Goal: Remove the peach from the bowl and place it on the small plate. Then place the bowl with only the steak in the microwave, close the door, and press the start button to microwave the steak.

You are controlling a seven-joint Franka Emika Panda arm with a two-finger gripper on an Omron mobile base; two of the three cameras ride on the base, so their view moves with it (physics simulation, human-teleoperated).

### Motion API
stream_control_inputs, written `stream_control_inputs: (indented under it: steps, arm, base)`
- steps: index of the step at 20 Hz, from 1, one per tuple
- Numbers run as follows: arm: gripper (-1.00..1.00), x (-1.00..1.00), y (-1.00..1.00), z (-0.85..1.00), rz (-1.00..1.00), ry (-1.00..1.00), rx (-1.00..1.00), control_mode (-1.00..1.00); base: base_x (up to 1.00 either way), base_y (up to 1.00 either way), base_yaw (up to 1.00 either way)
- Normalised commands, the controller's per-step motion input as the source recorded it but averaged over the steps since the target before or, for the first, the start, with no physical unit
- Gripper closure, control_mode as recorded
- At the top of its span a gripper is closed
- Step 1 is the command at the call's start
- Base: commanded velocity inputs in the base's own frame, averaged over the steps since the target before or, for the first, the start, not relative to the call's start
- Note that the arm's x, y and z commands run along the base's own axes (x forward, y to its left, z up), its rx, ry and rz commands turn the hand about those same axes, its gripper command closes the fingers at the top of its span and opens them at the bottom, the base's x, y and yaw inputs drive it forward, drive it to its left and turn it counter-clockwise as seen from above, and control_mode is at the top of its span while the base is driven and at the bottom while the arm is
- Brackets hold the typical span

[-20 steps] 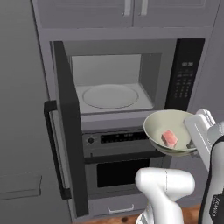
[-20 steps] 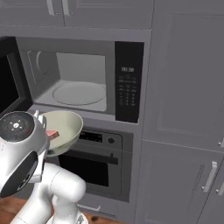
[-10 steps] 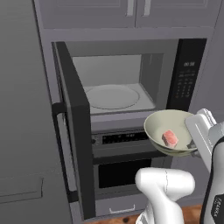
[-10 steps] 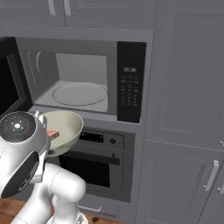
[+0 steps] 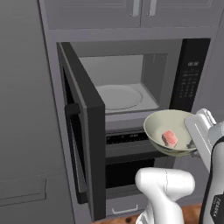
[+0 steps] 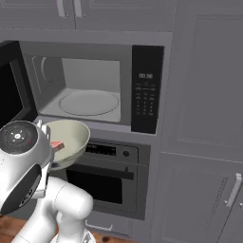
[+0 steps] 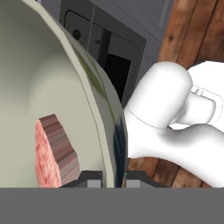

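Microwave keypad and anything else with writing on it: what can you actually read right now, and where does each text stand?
"00:30" or similar: the small display at the top of the keypad panel on the microwave; the digits are blurred, so this reading is uncertain.
Key labels below it on the panel: too small to read.
"FRANKA"-like vertical lettering on the arm's lower link: partly cut off and blurred.
Oven control strip: no readable text.

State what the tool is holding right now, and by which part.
The tool holds the bowl by its rim, one fingertip inside the wall and one outside. The steak lies in the bowl.
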Motion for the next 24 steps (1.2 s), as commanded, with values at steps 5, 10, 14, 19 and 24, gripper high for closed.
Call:
stream_control_inputs:
  steps: [5,10,14,19,24]
  arm:
    - [1.0,0.0,0.0,0.0,0.0,0.0,0.0,1.0]
    - [1.0,0.0,0.0,0.0,0.0,0.0,0.0,1.0]
    - [1.0,0.0,0.0,-0.04,0.0,0.0,0.0,-1.0]
    - [1.0,0.35,0.15,-0.01,-0.03,0.0,0.0,-1.0]
    - [1.0,0.96,0.49,0.0,-0.12,0.0,0.0,-1.0]
  base:
    - [0.09,0.0,0.0]
    - [0.11,0.0,0.0]
    - [0.04,0.0,0.0]
    - [0.0,0.0,0.0]
    - [0.0,0.0,0.0]
